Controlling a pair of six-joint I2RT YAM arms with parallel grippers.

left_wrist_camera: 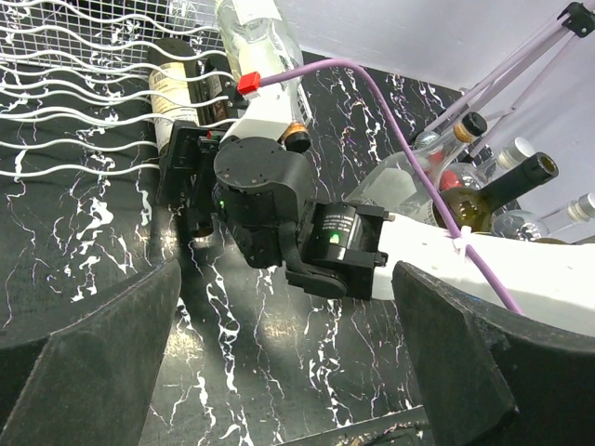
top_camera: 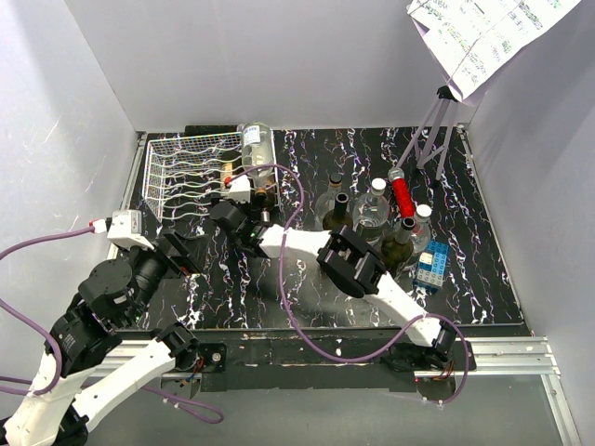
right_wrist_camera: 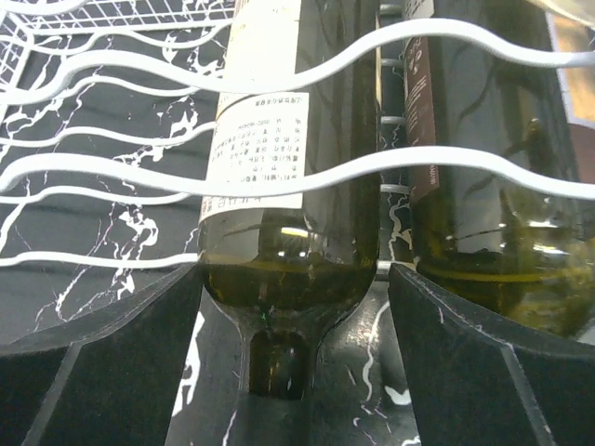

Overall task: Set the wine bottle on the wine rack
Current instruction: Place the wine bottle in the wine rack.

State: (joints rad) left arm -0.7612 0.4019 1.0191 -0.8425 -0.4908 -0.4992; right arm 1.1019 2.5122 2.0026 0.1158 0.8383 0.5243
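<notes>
Right wrist: right pincer [right_wrist_camera: 296, 279] spread flanking the wine bottle [right_wrist_camera: 325, 214] in the wine rack [right_wrist_camera: 93, 172]; left pincer [left_wrist_camera: 286, 274] spread

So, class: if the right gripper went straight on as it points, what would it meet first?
Most likely the dark bottle lying in the white rack; its neck sits inside the open right gripper.
</notes>
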